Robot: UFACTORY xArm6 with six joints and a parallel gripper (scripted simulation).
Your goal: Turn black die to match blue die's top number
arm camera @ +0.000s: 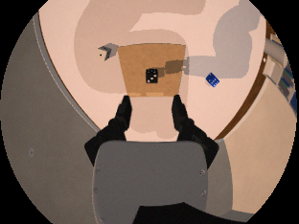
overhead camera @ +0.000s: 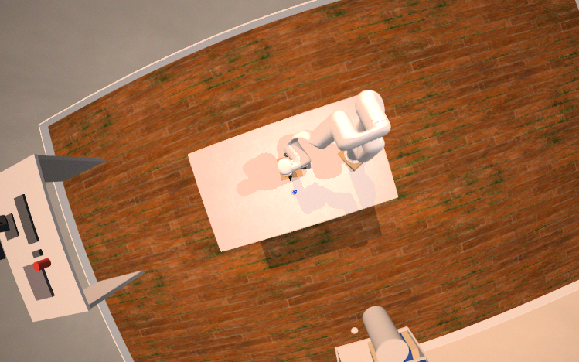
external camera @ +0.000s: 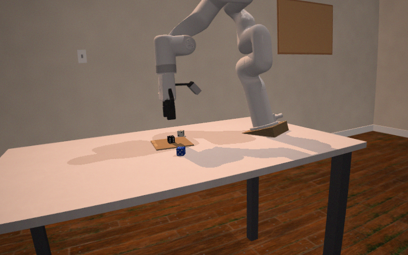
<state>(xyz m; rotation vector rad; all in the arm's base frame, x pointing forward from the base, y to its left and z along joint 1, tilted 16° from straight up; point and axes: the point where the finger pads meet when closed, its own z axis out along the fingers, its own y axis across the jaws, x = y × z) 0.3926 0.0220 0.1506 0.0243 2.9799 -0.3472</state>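
Note:
The black die [external camera: 171, 139] lies flat on the brown mat [external camera: 171, 143] on the table; in the wrist view the die [arm camera: 152, 76] sits near the mat's middle [arm camera: 153, 70]. The blue die [external camera: 181, 151] lies on the table just in front of the mat, also in the overhead view, but right of the mat in the wrist view [arm camera: 213, 79]. My gripper [external camera: 169, 110] hangs well above the black die, open and empty; its two fingers stand apart with nothing between them.
A grey die [external camera: 180, 133] lies on the table just behind the mat, seen in the wrist view [arm camera: 105, 53] left of the mat. The arm's base [external camera: 267, 128] stands at the table's far right.

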